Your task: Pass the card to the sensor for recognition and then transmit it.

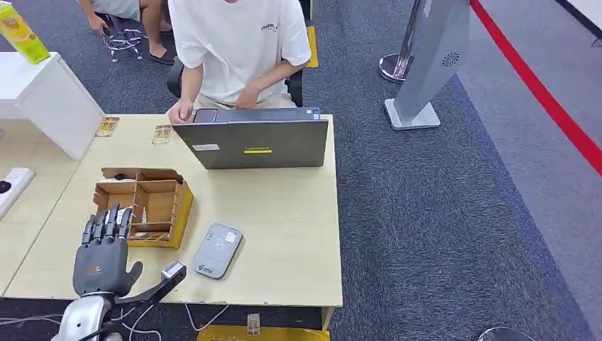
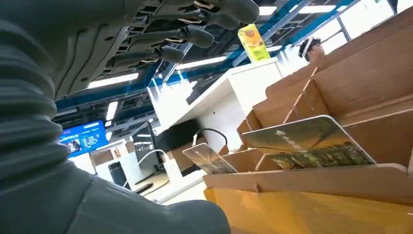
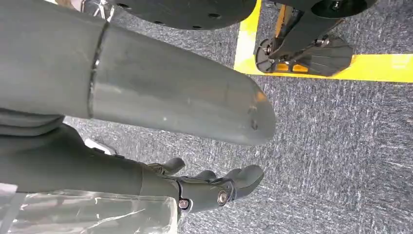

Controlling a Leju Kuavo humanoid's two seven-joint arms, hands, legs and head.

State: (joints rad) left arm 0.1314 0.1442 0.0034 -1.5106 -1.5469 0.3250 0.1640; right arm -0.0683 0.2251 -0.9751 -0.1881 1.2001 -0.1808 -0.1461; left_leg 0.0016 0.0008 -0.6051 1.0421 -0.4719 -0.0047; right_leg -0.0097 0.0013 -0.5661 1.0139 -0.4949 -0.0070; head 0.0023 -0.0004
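The left hand (image 1: pixel 105 250) is held open above the near edge of the surface (image 1: pixel 284 213), with the fingers straight and apart, and nothing is gripped in it. Its fingertips (image 1: pixel 108 217) are pointed at the wooden organizer (image 1: pixel 142 202), which stands just ahead of the hand. In the left wrist view a card (image 2: pixel 307 141) is seen leaning tilted in a compartment of this organizer, just beyond the fingers, and a second card (image 2: pixel 209 158) is leaning in a further compartment. The grey sensor (image 1: pixel 217 250) is lying flat on the surface, beside the hand on the thumb side and near the organizer. The right hand (image 3: pixel 214 187) is hanging low over the carpet floor, its fingers open and extended, and nothing is held. It is judged that the card is not yet taken. A risk is seen in the thin wooden dividers: if the fingers are brought down against them, the light organizer may be pushed away or the card knocked flat, and a flat card would be hard to pinch.
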